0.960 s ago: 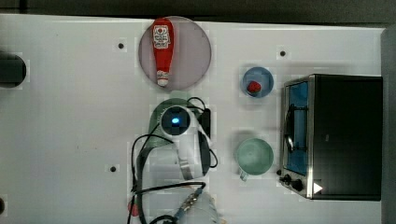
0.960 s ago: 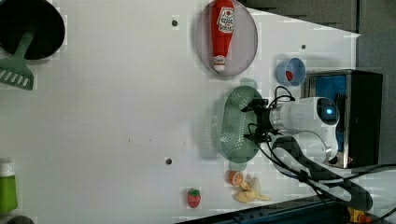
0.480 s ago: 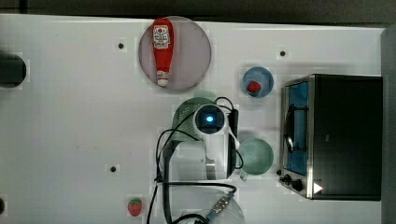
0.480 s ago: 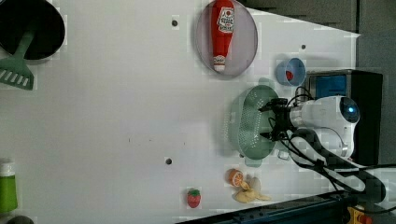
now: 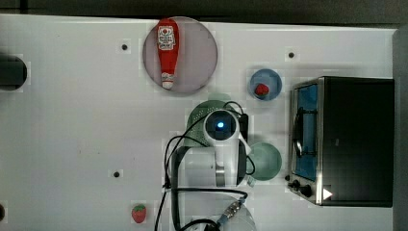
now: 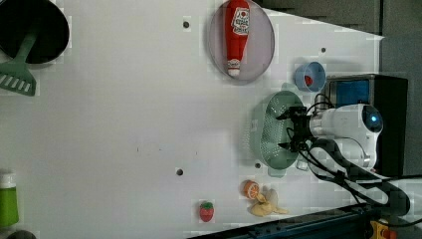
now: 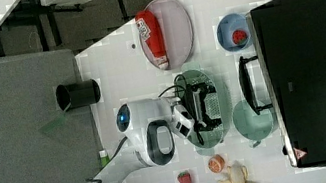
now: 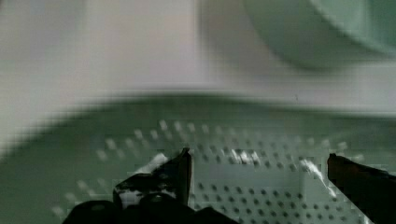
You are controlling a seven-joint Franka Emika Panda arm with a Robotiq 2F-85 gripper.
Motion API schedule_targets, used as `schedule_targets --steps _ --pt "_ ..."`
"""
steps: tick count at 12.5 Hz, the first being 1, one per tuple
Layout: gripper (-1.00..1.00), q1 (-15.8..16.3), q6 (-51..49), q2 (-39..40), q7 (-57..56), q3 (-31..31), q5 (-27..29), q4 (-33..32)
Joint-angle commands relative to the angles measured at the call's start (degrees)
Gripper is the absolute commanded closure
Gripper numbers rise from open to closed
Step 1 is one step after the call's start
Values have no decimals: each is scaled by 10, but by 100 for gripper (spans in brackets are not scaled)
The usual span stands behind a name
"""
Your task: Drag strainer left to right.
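Note:
The pale mint-green oval strainer lies on the white table between the ketchup plate and the black oven. It also appears under the arm's wrist in the top view as the strainer, and in the right view as the strainer. My gripper reaches down into its bowl with the fingers spread apart and open. The wrist view has the gripper over the strainer's holed floor, one fingertip close to the grid. The gripper holds nothing.
The round pale green mug stands right beside the strainer, next to the black toaster oven. A small blue bowl holds a red berry. A ketchup bottle lies on a plate. A strawberry, an orange and a banana lie near the front edge.
The arm and the strainer have slid toward the top view's right, ending close beside the mug. Most of the shift came in the first half second.

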Motion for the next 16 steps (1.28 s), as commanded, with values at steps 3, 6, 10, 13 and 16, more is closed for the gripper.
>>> schedule_targets --steps 3,6,10,13,16 --pt "-100 20 -78 -147 -142 37 2 21" --pt "-100 19 -247 -267 -252 34 15 65" --pt "-100 19 -465 -380 -397 28 68 171" --pt "-100 18 -555 -402 -517 21 65 235" --pt "-100 18 -561 -396 -542 15 61 271"
